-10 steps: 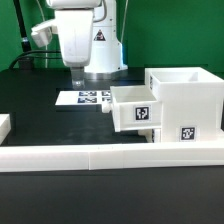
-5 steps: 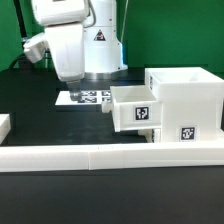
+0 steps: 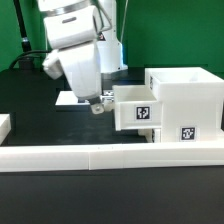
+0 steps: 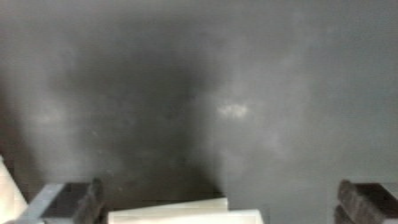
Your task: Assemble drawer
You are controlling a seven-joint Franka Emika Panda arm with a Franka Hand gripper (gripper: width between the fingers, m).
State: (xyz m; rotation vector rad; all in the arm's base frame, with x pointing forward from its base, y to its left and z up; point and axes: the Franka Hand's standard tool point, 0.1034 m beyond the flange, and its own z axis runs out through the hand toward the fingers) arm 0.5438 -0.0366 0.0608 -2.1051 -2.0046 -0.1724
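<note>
The drawer's white cubic casing (image 3: 186, 100) stands at the exterior view's right, open on top, with a tag on its front. One knobbed tray (image 3: 134, 108) with a tag sticks partway out of the casing's left side. My gripper (image 3: 97, 106) hangs tilted just left of that tray, low over the black table. In the wrist view my gripper (image 4: 217, 206) is open and empty, its dark fingers (image 4: 68, 201) wide apart. A white corner (image 4: 178, 212) lies between them; I cannot tell which part it belongs to. The second tray is not identifiable.
A long low white rail (image 3: 110, 156) runs along the front. The marker board (image 3: 68, 99) lies behind my gripper, mostly hidden. A small white piece (image 3: 4, 125) sits at the exterior view's left edge. A green wall is at the back.
My gripper has come down and moved toward the exterior view's right, tilting, from above the marker board to just beside the tray. The tray has moved slightly right, into the casing.
</note>
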